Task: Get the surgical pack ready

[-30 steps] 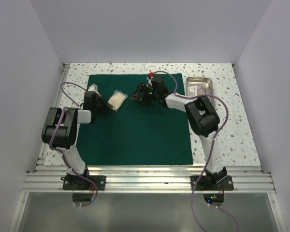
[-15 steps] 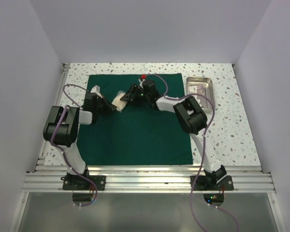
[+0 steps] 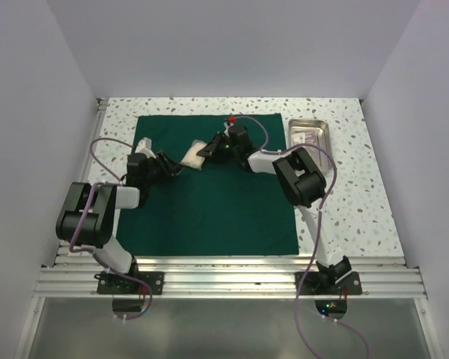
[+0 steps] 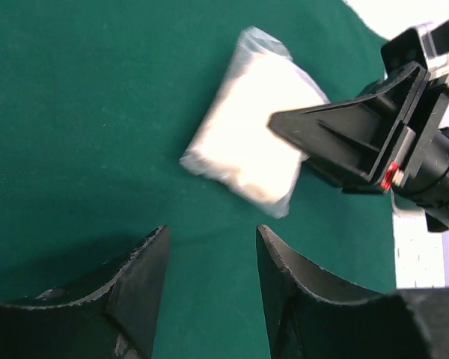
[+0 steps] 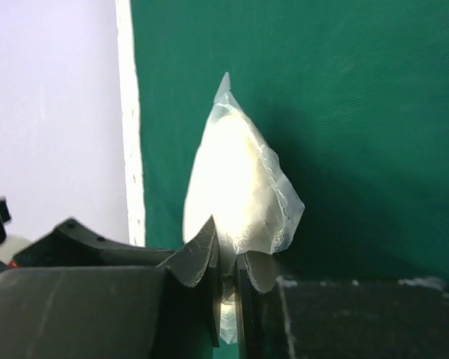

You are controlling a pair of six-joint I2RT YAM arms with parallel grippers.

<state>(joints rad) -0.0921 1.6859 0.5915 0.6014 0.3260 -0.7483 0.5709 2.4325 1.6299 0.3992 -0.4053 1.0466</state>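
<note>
room: plain white walls on three sides, speckled table [image 3: 344, 202] in the middle, both arms bolted to a metal rail at the near edge

sheet [image 3: 217, 217]: dark green and matte, spread out flat as a big square. It covers most of the table's middle, and its far edge reaches close to the back wall.

tray [image 3: 308, 120]: small shiny steel one, on the bare table just off the sheet's far right corner. There's something pinkish lying in it, too small to make out.

packet [image 3: 194, 155]: white stuff in clear plastic, over the far left part of the sheet between the two grippers. Honestly can't tell if it's resting on the cloth or lifted a bit.

right gripper [image 5: 226, 254]: reaches across from the right with its fingers pressed together on the packet's edge. In the wrist view the plastic is crumpled right at the pinch.

left gripper [image 4: 209, 254]: low over the sheet with its fingers spread and only green cloth showing in the gap. The packet [image 4: 251, 146] sits just ahead of the tips, not touching.
</note>
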